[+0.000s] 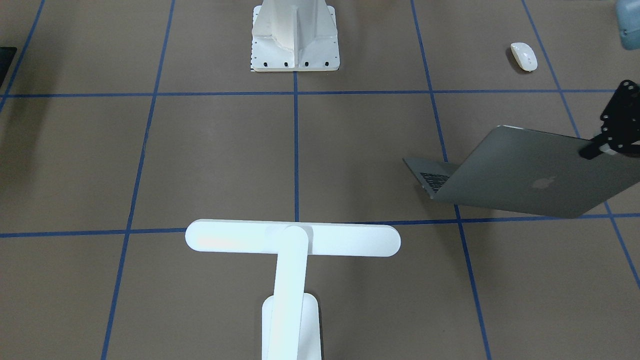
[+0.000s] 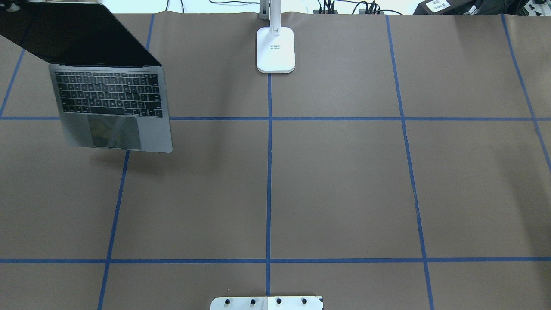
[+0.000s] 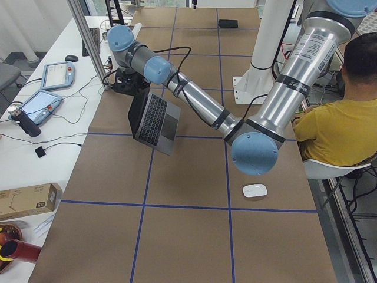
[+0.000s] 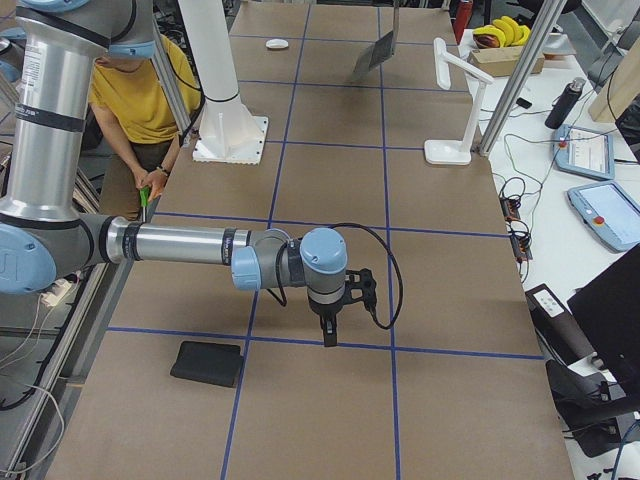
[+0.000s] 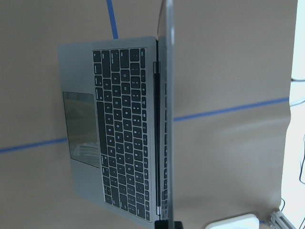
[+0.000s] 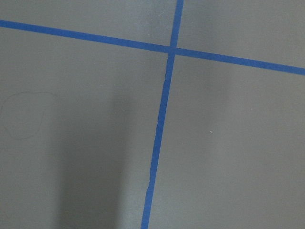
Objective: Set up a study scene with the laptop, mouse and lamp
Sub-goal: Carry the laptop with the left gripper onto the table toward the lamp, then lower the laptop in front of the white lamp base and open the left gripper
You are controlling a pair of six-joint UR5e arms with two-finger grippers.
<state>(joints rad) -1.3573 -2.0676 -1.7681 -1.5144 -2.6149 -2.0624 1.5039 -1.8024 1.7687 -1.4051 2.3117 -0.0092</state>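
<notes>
The open space-grey laptop point(image 2: 112, 107) hangs above the table's far left part, casting a shadow on the brown paper below. My left gripper point(image 1: 597, 147) is shut on the top edge of its lid point(image 1: 530, 172); the left wrist view looks down that lid edge onto the keyboard point(image 5: 124, 133). The white mouse point(image 1: 523, 56) lies near the robot's base on the left side. The white T-shaped lamp point(image 1: 292, 238) stands at the far middle edge, on its base point(image 2: 275, 49). My right gripper point(image 4: 330, 335) points down over a tape crossing; it is open.
A white flared pedestal point(image 1: 295, 37) with bolt holes stands at the robot's side. A flat black mat point(image 4: 207, 363) lies near the right end. A seated person point(image 3: 341, 118) is beside the table. Tablets and cables lie on the side bench point(image 3: 41, 100).
</notes>
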